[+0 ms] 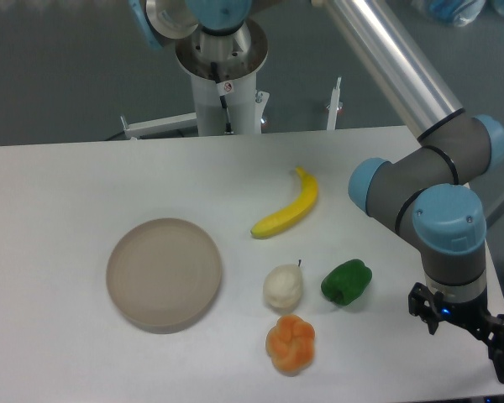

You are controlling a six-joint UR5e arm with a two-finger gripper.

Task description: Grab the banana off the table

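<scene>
Banana (288, 211) lies flat on the table (59, 210), right of centre, stem tip toward far side, touching nothing. Near it: whitish pear (282, 287) and green pepper (346, 281) side by side, orange fruit (291, 344) just nearer than the pear. Beige plate (164, 273) to the left, w/ nothing on it. Gripper (475, 323) at near right edge, well apart from banana; jaws cut off by frame, can't tell how open.

Bare white tabletop (67, 176) rings the slim yellow banana (287, 213) from nine through three o'clock; at six crowd the whitish pear (282, 286) and glossy green pepper (346, 281).
</scene>
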